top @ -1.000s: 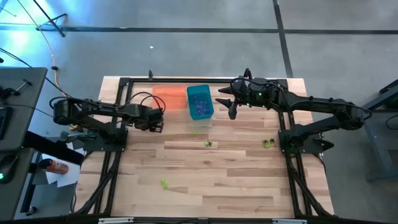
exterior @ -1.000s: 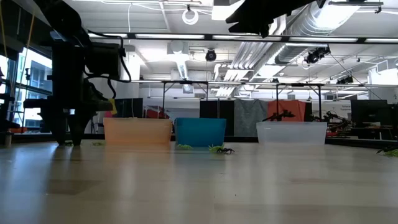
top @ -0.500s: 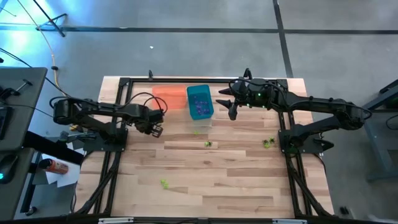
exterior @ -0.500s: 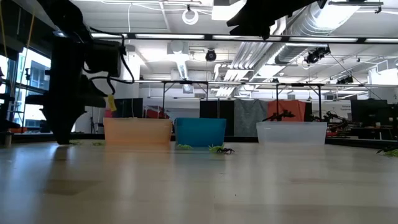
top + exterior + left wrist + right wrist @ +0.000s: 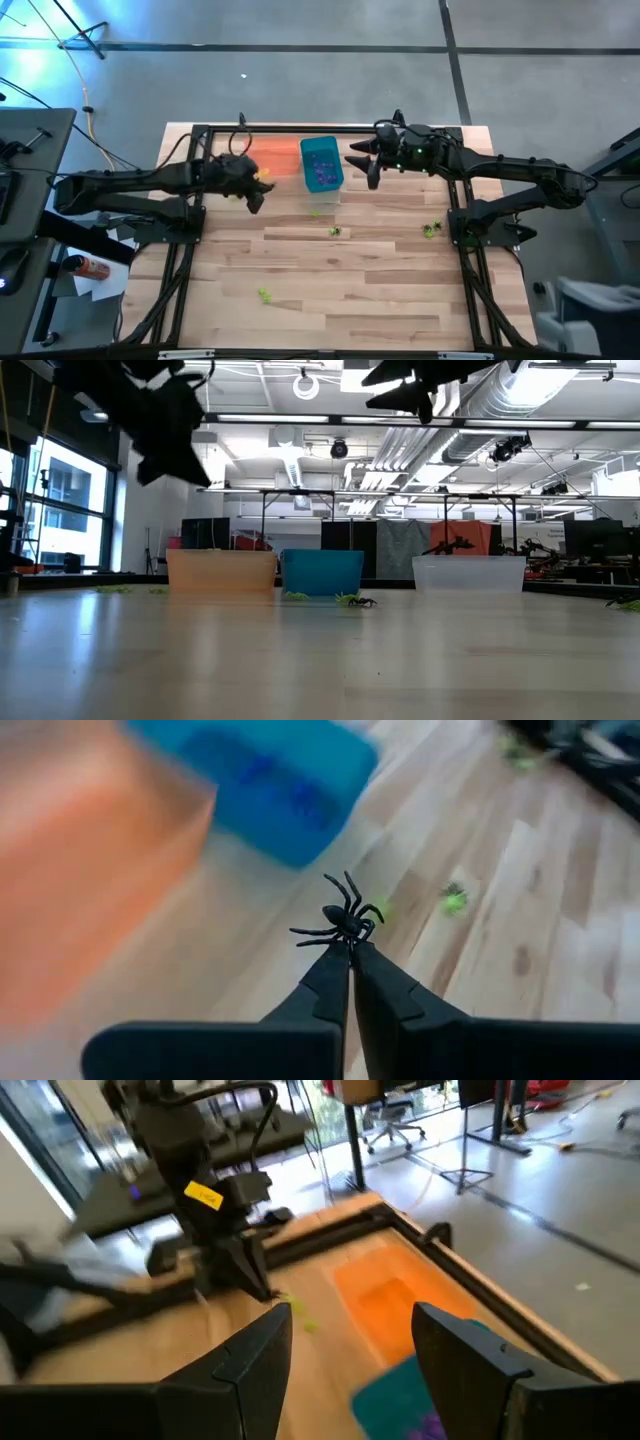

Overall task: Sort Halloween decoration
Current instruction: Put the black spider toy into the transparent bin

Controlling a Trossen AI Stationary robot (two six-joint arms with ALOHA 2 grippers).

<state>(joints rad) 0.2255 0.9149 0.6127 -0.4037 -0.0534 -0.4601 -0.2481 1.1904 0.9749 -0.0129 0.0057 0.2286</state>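
Note:
My left gripper (image 5: 350, 950) is shut on a tiny black spider trinket (image 5: 343, 918). It hangs above the table, just left of the orange bin (image 5: 272, 157); the high view shows this gripper (image 5: 255, 200) there. The teal bin (image 5: 321, 165) stands right of the orange one and holds purple trinkets. My right gripper (image 5: 365, 168) hovers open and high, to the right of the teal bin, with nothing between its fingers (image 5: 262, 1348). Yellow-green trinkets (image 5: 335, 231) lie loose on the wood. My left gripper pinches the black spider by its near side (image 5: 346, 938), between the very tips of its two fingers. The body and legs stick out beyond the tips. The fingers slant down toward the table. The spider is lifted clear of the wood.
A clear bin (image 5: 468, 572) stands right of the teal bin (image 5: 321, 572) in the low view. More yellow-green trinkets lie at the near left (image 5: 264, 295), the right (image 5: 432, 230) and in front of the teal bin (image 5: 316, 212). A black frame (image 5: 330, 128) borders the table.
My left gripper stood open with its tips down on the table, left of the orange bin. It shut there, then rose well clear of the wood and tipped from pointing straight down to a slant, taking the black spider up with it.

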